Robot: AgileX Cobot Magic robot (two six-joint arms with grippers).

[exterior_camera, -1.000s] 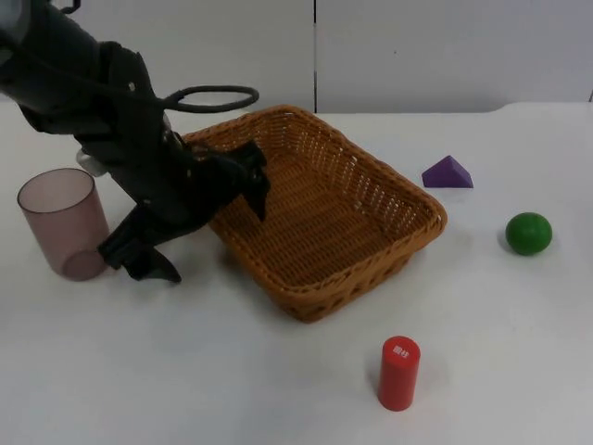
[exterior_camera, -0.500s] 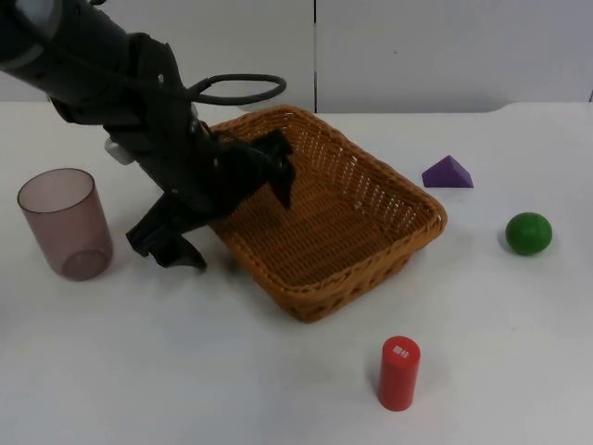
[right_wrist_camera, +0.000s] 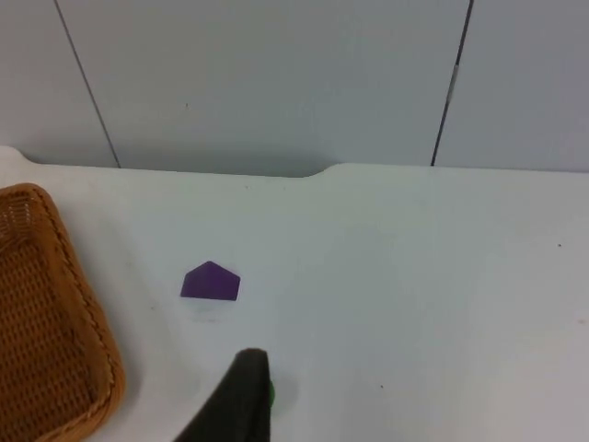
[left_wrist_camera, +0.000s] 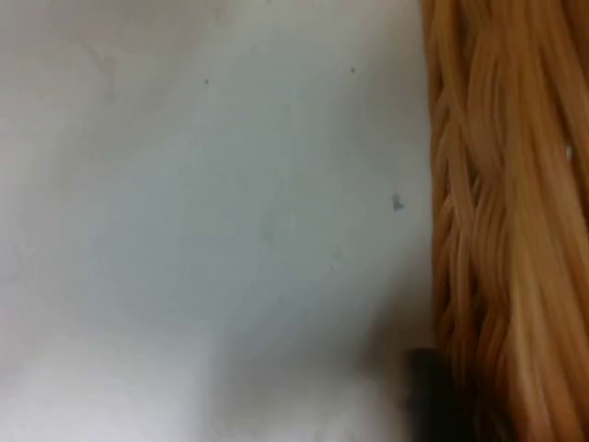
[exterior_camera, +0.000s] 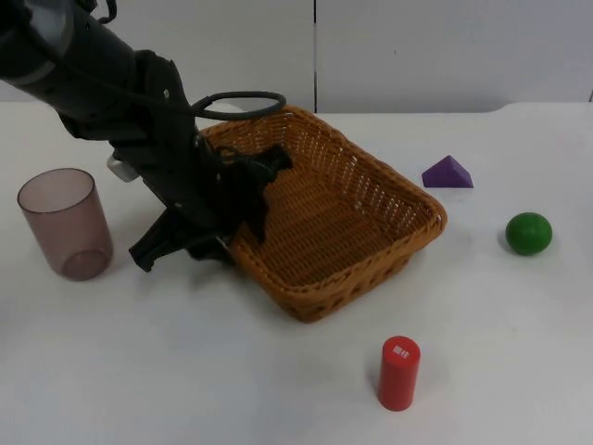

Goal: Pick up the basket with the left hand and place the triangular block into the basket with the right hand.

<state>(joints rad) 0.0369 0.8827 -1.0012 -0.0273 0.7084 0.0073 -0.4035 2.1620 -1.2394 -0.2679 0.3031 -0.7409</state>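
Observation:
The woven brown basket (exterior_camera: 345,151) stands on the table's middle. My left gripper (exterior_camera: 237,237) is at its left rim, one finger inside and one outside, shut on the wicker. The left wrist view has the basket wall (left_wrist_camera: 506,230) close up, with a black fingertip (left_wrist_camera: 425,387) against it. The purple triangular block (exterior_camera: 447,173) lies on the table right of the basket, apart from it; the right wrist view has this block (right_wrist_camera: 211,282) beyond the basket corner (right_wrist_camera: 55,350). My right arm waits off to the right, its fingertip (right_wrist_camera: 247,391) holding nothing.
A translucent pinkish cup (exterior_camera: 63,222) stands left of the left arm. A green ball (exterior_camera: 529,233) lies at the right, and a red cylinder (exterior_camera: 399,373) stands upright near the front. The grey partition wall (exterior_camera: 417,46) ends the table behind.
My left gripper has shifted right and settled over the basket's left rim, and its fingers have come together on the rim. The blocks, ball and cup have stayed put.

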